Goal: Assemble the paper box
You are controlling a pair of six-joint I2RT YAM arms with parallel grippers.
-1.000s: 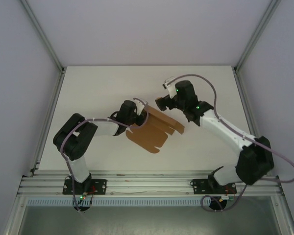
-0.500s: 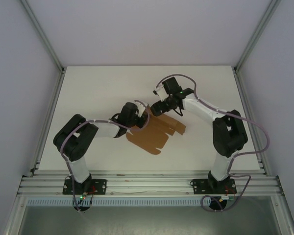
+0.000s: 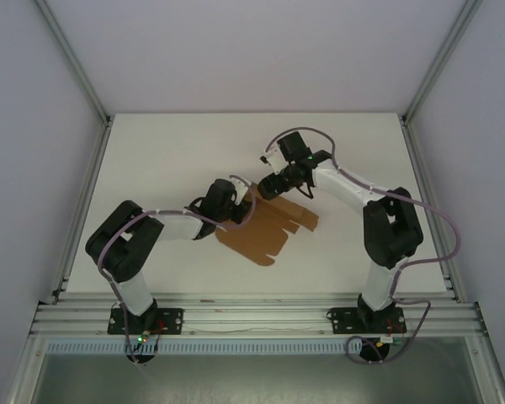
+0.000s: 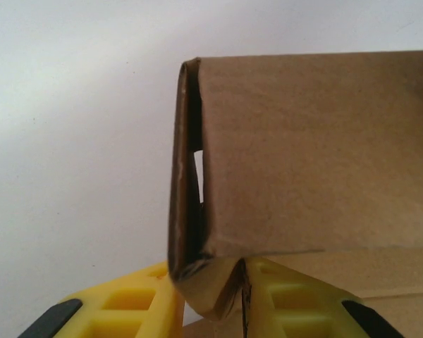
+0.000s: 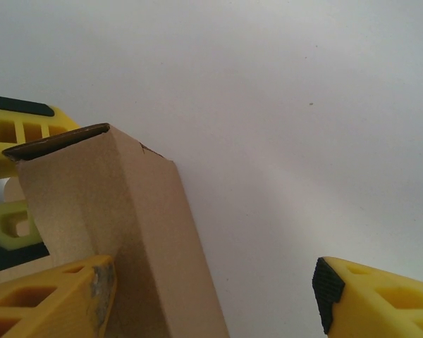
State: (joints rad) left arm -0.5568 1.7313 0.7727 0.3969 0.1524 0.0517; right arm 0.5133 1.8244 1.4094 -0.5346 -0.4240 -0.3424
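Cardboard, plain and brown, lies near the middle of the white table (image 3: 168,151): this is the paper box (image 3: 269,227), partly folded. At its left end the left gripper (image 3: 242,202) has its 2 yellow fingers (image 4: 127,306) set to either side of a folded corner, not yet closed on it, with a raised panel beyond them. The rest of the sheet lies flat, flaps pointing right. At the box's far corner the right gripper (image 3: 265,187) is spread wide: 1 finger (image 5: 49,296) touches the raised panel, the other hangs apart over bare table.
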